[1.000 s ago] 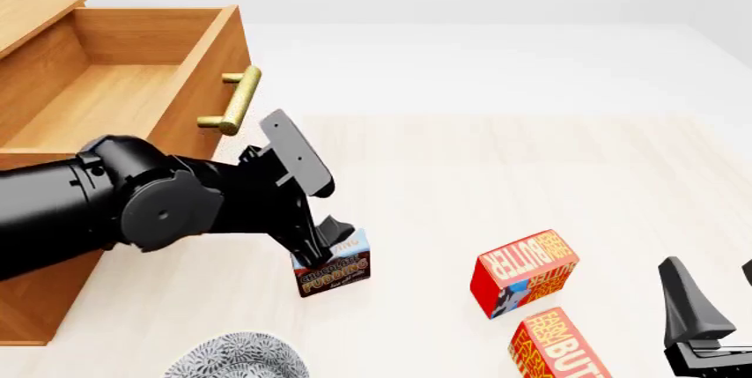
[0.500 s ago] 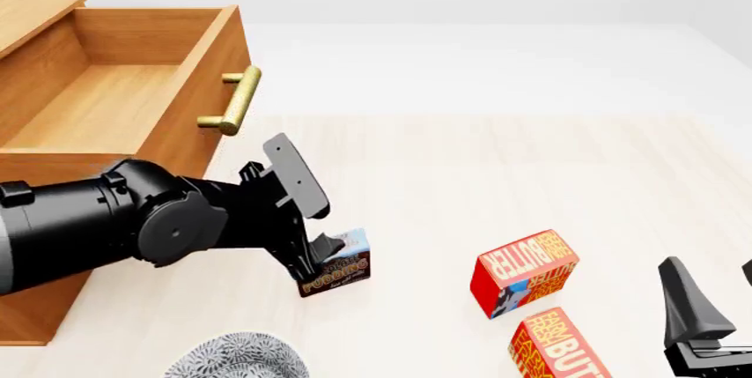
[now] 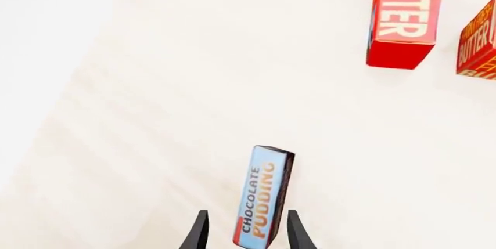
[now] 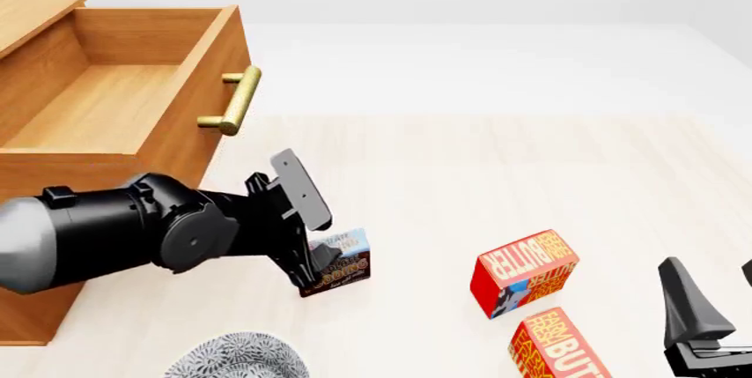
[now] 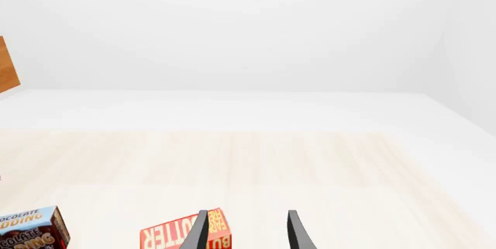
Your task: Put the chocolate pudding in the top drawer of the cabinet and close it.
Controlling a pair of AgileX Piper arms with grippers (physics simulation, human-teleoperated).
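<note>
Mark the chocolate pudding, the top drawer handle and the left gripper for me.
chocolate pudding (image 3: 261,199): left wrist view, on its light blue lettered face.
top drawer handle (image 4: 234,101): front view, middle of the brass bar.
left gripper (image 3: 246,233): left wrist view, midway between fingertips, which flank the pudding box.

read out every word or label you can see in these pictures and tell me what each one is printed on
"CHOCOLATE PUDDING": on the chocolate pudding, between the left gripper fingers.
"BUTTER": on the far butter box.
"FARM BUTTER": on the near butter box.
Smaller print on all three boxes is too blurred to read.
</note>
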